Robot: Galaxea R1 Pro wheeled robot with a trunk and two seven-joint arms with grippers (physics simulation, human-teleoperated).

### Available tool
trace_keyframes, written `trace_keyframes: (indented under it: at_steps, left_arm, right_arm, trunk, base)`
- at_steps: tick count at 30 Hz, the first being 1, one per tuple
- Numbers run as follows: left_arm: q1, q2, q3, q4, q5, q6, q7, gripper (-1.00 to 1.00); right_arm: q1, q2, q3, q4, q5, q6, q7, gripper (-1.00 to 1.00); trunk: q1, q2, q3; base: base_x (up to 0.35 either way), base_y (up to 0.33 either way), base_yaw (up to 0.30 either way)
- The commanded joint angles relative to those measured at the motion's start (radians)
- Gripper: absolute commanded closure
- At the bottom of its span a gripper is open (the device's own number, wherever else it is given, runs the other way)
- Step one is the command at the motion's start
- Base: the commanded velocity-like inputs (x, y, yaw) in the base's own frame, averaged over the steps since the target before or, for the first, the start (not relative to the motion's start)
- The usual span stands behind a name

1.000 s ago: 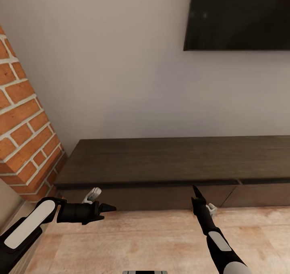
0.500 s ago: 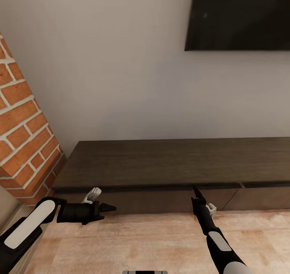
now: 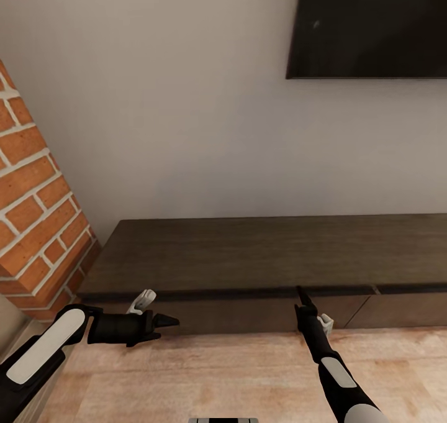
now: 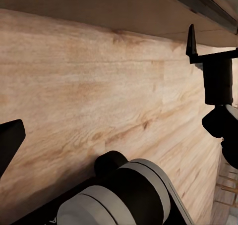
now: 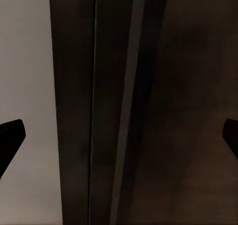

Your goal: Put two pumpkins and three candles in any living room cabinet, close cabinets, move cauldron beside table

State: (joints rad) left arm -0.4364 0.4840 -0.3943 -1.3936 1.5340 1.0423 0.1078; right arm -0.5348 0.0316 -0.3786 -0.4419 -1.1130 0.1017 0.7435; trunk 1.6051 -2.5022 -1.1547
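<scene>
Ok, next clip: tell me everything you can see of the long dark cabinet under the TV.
The cabinet is a long, low unit of dark-brown wood grain, standing on the pale wooden floor against the grey wall, its left end near the brick column. Its flat top carries nothing. The fronts are handleless, split by thin seams, and all look shut. It runs past the picture's right edge. The right tool points at the front near the top edge; whether it touches cannot be told.

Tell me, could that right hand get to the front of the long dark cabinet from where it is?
Probably yes. The right hand points at the cabinet front just under the top edge, with nothing between them. Its fingers are spread wide in the right wrist view.
</scene>
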Motion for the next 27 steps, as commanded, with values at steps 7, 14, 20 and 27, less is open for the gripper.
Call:
trace_keyframes:
  at_steps: [7,14,20,27]
  left_arm:
    - [-0.001,0.0,-0.001,-0.001,0.011,0.0,0.01,-1.0]
    - [-0.001,0.0,-0.001,-0.001,0.011,0.0,0.011,-1.0]
    - [-0.001,-0.001,-0.001,-0.001,0.011,-0.001,0.011,-1.0]
    - [-0.001,-0.001,-0.001,-0.001,0.011,-0.001,0.01,-1.0]
  right_arm:
    - [-0.001,0.001,-0.002,0.0,-0.008,0.019,0.004,-1.0]
    - [-0.001,0.001,-0.002,0.0,-0.008,0.018,0.004,1.0]
    - [-0.001,0.001,-0.002,0.0,-0.008,0.019,0.004,1.0]
    - [-0.001,0.001,-0.002,0.0,-0.008,0.019,0.004,1.0]
  trunk:
    - [0.0,0.0,-0.001]
    - [0.0,0.0,-0.001]
    - [0.0,0.0,-0.001]
    - [0.0,0.0,-0.001]
  base:
    - [0.004,0.0,0.0]
    - [0.0,0.0,0.0]
    - [0.0,0.0,0.0]
    - [0.0,0.0,0.0]
